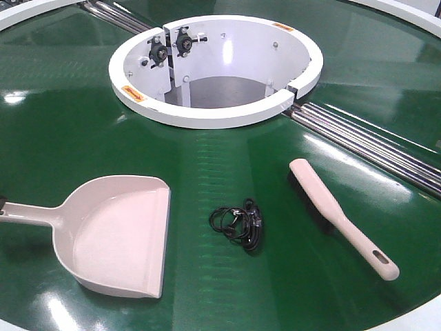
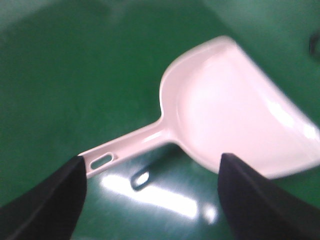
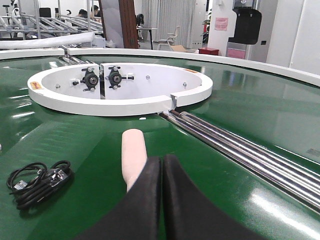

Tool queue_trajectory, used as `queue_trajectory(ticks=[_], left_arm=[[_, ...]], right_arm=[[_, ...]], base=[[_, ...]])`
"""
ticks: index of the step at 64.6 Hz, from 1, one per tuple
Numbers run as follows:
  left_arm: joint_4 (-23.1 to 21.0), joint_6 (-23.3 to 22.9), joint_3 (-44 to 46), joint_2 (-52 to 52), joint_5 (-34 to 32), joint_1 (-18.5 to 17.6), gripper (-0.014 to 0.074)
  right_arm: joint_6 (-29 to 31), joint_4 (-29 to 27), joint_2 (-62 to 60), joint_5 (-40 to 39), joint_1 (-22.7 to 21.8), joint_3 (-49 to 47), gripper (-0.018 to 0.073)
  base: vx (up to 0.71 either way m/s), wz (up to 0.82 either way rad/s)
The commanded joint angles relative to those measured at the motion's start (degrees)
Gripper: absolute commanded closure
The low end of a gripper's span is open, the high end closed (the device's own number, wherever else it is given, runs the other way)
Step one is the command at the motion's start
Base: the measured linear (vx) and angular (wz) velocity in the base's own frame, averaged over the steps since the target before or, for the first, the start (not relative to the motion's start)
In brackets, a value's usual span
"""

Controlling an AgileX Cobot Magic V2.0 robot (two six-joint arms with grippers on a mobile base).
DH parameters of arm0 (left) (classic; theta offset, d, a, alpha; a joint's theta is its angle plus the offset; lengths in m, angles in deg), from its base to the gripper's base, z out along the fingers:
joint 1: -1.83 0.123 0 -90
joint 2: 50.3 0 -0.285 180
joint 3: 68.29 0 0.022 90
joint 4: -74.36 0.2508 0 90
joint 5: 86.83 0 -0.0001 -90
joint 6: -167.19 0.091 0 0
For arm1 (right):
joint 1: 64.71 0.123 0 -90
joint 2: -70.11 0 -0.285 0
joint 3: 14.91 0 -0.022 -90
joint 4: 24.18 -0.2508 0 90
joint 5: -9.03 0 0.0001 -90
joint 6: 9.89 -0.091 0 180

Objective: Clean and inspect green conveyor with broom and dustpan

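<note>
Just past right end effector (image 3: pixel 161 159) lies broom (image 3: pixel 133 152).

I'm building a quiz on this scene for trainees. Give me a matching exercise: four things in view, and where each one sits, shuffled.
Things:
1. dustpan
2. broom
3. black cable bundle
4. white ring

Places:
A. near right
B. far centre
C. near left
D. between dustpan and broom

Pairs: 1-C, 2-A, 3-D, 4-B

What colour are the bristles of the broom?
The broom has black bristles; clearest in the front view.
</note>
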Motion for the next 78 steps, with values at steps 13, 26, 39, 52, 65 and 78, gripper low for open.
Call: queue_trajectory(ticks=[13,26,39,52,65,78], left_arm=[[2.08,26.89,11.35,17.84,9.43,0.01,0.0074],[6.94,34.75,11.35,25.02,7.74,0.01,0.0074],[11.63,35.94,11.35,29.33,5.37,0.01,0.0074],[13.59,39.07,11.43,33.42,4.20,0.01,0.0074],[14.05,41.12,11.43,36.27,1.83,0.01,0.0075],[14.09,43.56,11.43,38.11,-1.64,0.01,0.0109]], right_arm=[[0.05,0.28,-0.60,-4.00,-0.01,0.20,0.0568],[0.05,0.28,-0.60,-4.00,-0.01,0.20,0.0568],[0.05,0.28,-0.60,-4.00,-0.01,0.20,0.0568],[0.05,0.28,-0.60,-4.00,-0.01,0.20,0.0568],[0.05,0.28,-0.60,-4.00,-0.01,0.20,0.0568],[0.05,0.28,-0.60,-4.00,-0.01,0.20,0.0568]], base=[[0.00,0.00],[0.00,0.00],[0.00,0.00],[0.00,0.00],[0.00,0.00],[0.00,0.00]])
